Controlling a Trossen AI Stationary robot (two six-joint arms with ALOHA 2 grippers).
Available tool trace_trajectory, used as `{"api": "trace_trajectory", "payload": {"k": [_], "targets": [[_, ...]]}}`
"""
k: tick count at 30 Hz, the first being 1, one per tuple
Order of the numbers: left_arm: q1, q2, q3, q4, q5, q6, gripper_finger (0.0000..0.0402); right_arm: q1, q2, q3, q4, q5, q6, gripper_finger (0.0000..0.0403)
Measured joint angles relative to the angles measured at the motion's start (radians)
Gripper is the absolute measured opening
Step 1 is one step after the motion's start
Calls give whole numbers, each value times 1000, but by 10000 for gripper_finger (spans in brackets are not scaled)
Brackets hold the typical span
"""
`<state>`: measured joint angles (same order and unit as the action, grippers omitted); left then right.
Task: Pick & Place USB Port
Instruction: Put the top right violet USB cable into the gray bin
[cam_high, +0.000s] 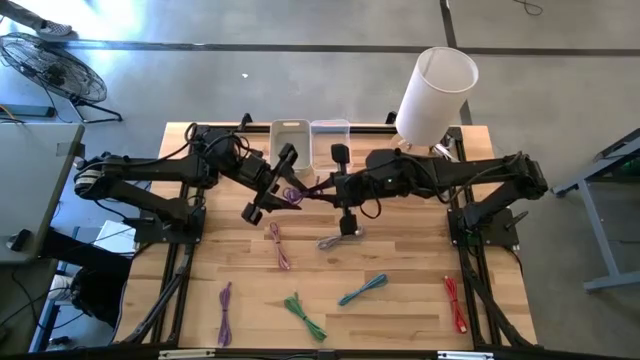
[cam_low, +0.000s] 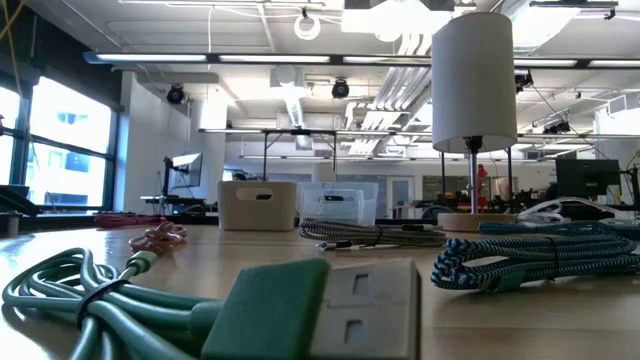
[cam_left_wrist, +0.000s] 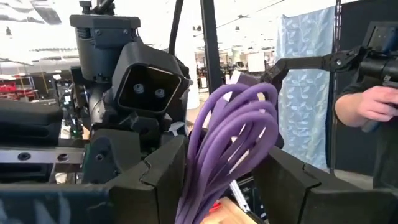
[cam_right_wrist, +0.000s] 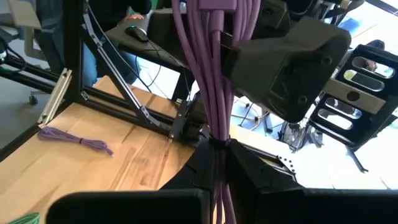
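Left gripper (cam_high: 281, 185): raised above the rear centre of the table, fingers (cam_left_wrist: 163, 169) set apart on either side of a purple USB cable bundle (cam_left_wrist: 230, 134), not yet gripping it.
Right gripper (cam_high: 318, 188): just beside the left one, jaws shut on the same purple bundle (cam_right_wrist: 214, 93), pinching its strands where they narrow.
Task item: the purple USB cable bundle (cam_high: 292, 194) hangs between the two grippers, clear of the table (cam_high: 400, 300), in front of the two bins.
Bins: a beige bin (cam_high: 291, 141) and a clear bin (cam_high: 329, 140) stand side by side at the table's rear edge.
Other cables on table: pink (cam_high: 279, 245) and grey (cam_high: 338, 238) near the middle; purple (cam_high: 224, 312), green (cam_high: 305, 316), blue (cam_high: 362, 289) and red (cam_high: 455, 303) toward the front edge.
Lamp: a white-shaded lamp (cam_high: 435, 95) stands at the rear right corner.
Room: a person's hand (cam_left_wrist: 376, 102) shows beyond the table in the left wrist view.
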<state>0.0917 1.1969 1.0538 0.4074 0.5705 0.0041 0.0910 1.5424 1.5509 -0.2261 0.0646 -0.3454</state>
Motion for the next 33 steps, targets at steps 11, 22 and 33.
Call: {"api": "trace_trajectory", "payload": {"k": [11, 22, 33], "targets": [[0, 0, 0, -93, -35, 140, 109, -4, 0, 0, -9, 2, -25, 15], [31, -5, 0, -141, -40, 224, 22, -16, 0, 0, -29, 65, -13, 75], [172, -72, 0, -376, -144, 139, 22, 30, -60, 1, -141, 523, -42, 122]]}}
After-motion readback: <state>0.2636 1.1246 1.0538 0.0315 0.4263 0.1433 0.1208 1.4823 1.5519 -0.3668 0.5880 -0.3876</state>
